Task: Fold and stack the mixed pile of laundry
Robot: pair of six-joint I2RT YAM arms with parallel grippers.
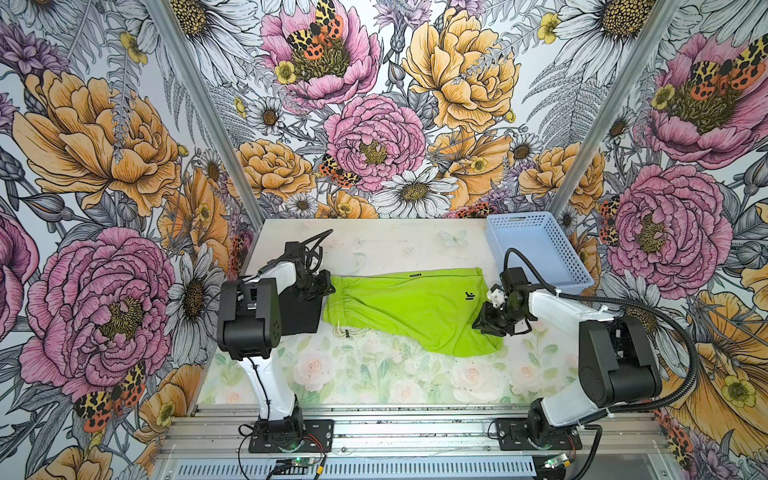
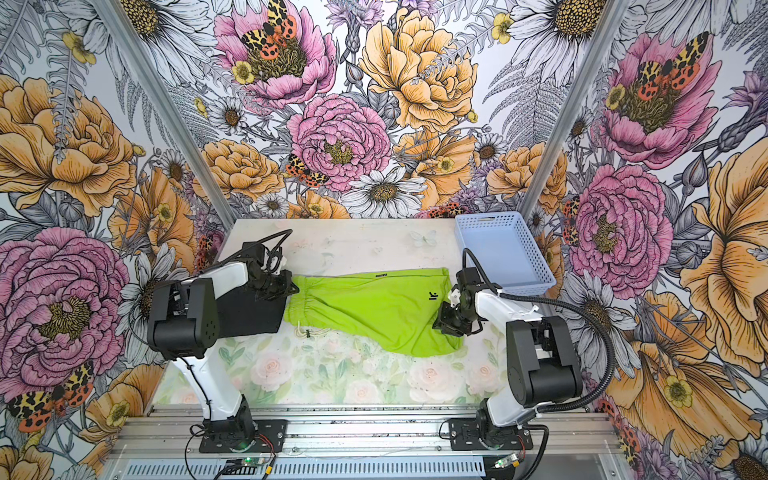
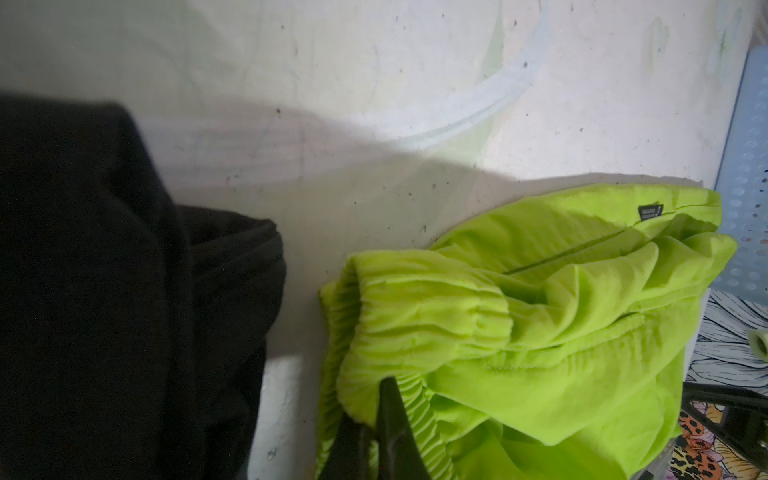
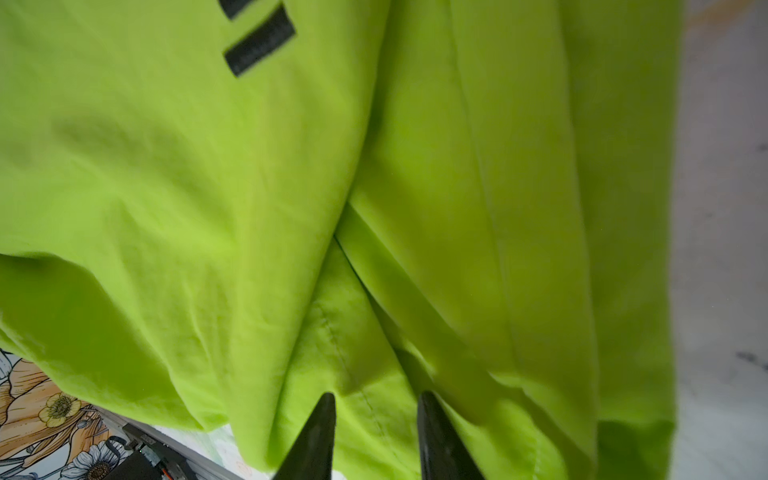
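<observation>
The lime-green shorts [image 1: 407, 307] [image 2: 374, 307] lie spread across the middle of the table, waistband to the left and black logo near the right leg. My left gripper [image 1: 322, 286] [image 3: 376, 411] is shut on the ribbed waistband of the shorts [image 3: 540, 311]. A black T-shirt [image 1: 299, 316] [image 2: 245, 311] [image 3: 104, 291] lies folded at the left, partly hidden under the left arm. My right gripper [image 1: 484, 322] [image 4: 376, 399] is at the shorts' right leg hem, its fingers apart over the green cloth [image 4: 249, 187], pinching nothing.
A light-blue perforated basket [image 1: 496, 249] [image 2: 465, 245] [image 3: 748, 166] stands at the back right corner, just behind the right wrist. The shorts' white drawstring [image 1: 347, 332] trails toward the front. Floral walls close in the table on three sides.
</observation>
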